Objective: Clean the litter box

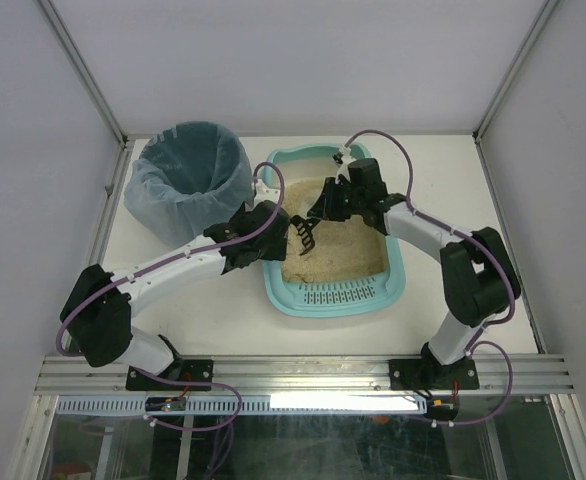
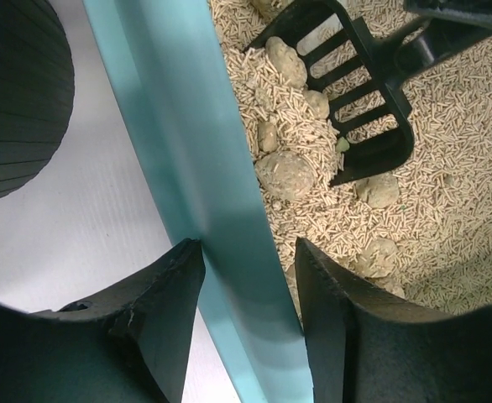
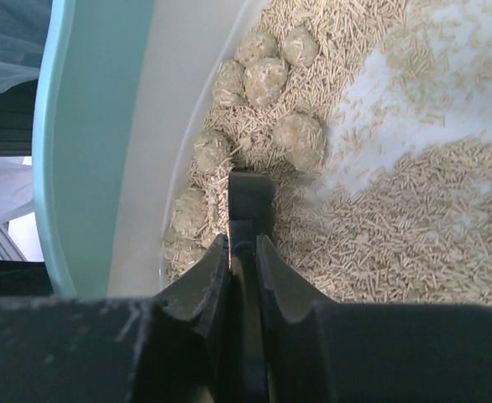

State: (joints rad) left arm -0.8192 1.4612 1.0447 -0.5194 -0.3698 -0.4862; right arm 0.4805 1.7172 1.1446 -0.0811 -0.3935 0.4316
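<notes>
The large light teal rectangular plastic litter box (image 1: pixel 333 308), holding beige pellet litter, sits on the white table (image 1: pixel 223 325) between the arms, just right of the round dark bin (image 1: pixel 163 205) with a bluish translucent liner. The left gripper (image 2: pixel 248 252) pinches the box's left wall between its fingers; the right gripper (image 3: pixel 242 248) is clamped on the handle of a black slotted plastic scoop (image 2: pixel 355 92), whose head lies among pale rounded clumps (image 2: pixel 286 175) near that wall

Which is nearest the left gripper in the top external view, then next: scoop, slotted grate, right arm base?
1. scoop, just right of the left gripper, in the litter.
2. slotted grate, at the litter box near end.
3. right arm base, bottom right.
</notes>
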